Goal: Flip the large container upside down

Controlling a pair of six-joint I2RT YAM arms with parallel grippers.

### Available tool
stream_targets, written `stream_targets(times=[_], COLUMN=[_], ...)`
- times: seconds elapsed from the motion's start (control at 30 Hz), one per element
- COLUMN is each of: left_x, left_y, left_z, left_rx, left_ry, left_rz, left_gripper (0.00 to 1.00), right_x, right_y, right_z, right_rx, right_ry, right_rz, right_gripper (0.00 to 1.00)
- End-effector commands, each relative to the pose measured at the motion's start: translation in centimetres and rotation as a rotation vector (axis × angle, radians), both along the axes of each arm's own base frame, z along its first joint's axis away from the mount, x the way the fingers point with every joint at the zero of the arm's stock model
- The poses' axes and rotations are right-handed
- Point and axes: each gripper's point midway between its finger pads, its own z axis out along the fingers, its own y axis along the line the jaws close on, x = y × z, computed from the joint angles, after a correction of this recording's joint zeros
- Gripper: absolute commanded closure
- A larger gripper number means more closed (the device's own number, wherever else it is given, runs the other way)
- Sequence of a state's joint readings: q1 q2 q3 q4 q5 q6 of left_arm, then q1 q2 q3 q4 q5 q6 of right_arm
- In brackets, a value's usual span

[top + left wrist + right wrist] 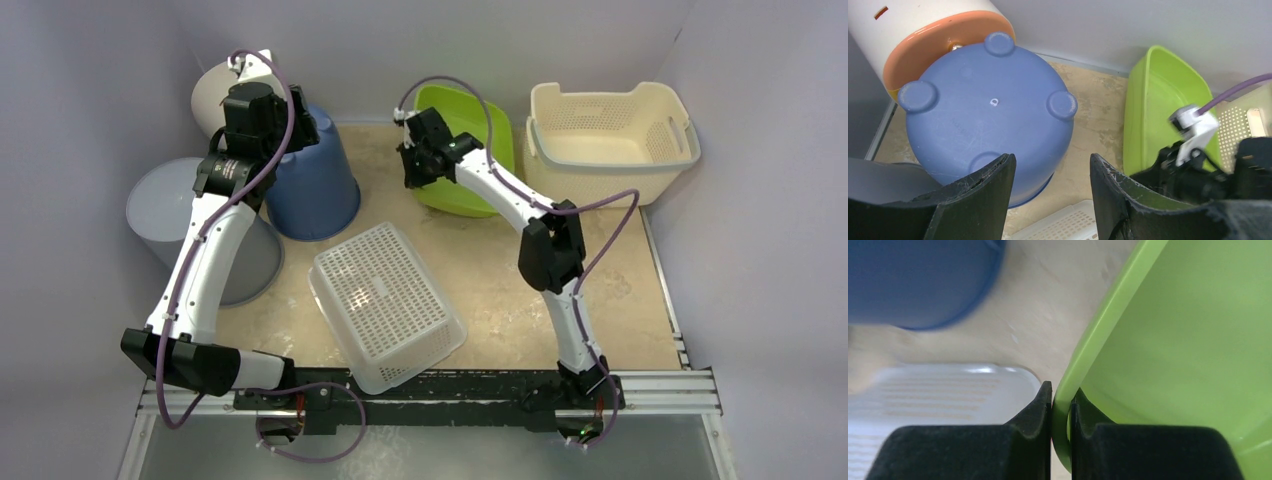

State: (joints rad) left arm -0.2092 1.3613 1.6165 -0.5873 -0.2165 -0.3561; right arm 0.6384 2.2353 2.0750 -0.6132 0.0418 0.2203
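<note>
Right fingers (1034,412) clamped tight on green tub (1173,340) rim; left fingers (995,180) spread wide, empty, above upturned blue bucket (983,110) left of tub.

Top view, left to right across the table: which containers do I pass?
grey bin → blue bucket → white mesh basket → green tub → cream basket

Upper centre of my top view sits the tub (450,198); bucket (320,190) to its left, handled basket (610,140) right, mesh crate (385,300) below.
</note>
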Motion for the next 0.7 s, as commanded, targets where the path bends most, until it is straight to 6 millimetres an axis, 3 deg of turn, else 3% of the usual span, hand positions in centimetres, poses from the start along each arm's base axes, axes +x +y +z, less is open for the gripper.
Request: stream_targets(times=[0.0, 0.1, 0.17, 0.23, 0.3, 0.4, 0.6, 0.67], left_x=[-0.2, -0.3, -0.4, -0.5, -0.5, -0.4, 0.0, 0.0], left_y=[0.3, 0.3, 0.4, 0.5, 0.4, 0.3, 0.1, 0.1], left_z=[2.7, 2.8, 2.9, 2.9, 2.8, 2.8, 2.5, 2.6], left_rx=[-0.03, -0.029, -0.029, -0.029, -0.032, -0.035, -0.038, -0.034], left_ry=[-0.085, -0.087, -0.089, -0.087, -0.086, -0.088, -0.083, -0.084], left_rz=[0.005, 0.006, 0.011, 0.011, 0.009, 0.006, -0.003, -0.003], left_gripper=[0.44, 0.44, 0.44, 0.44, 0.44, 0.44, 0.44, 0.44], right_x=[2.0, 1.4, 1.3, 0.9, 0.8, 0.4, -1.1, -1.7], right_y=[3.8, 3.3, 1.6, -0.1, -1.3, -1.5, -1.2, -1.2], right_z=[18.4, 22.3, 23.7, 24.0, 22.3, 19.0, 15.2, 14.9], right_rx=[0.457, 0.652, 0.815, 0.966, 1.04, 1.056, 1.185, 1.237], right_ry=[-0.291, -0.309, -0.285, -0.229, -0.159, -0.063, 0.103, 0.134], right_rz=[0.089, 0.131, 0.131, 0.142, 0.133, 0.124, 0.102, 0.105], right_gripper=[1.0, 1.0, 1.0, 1.0, 1.0, 1.0, 0.98, 0.98])
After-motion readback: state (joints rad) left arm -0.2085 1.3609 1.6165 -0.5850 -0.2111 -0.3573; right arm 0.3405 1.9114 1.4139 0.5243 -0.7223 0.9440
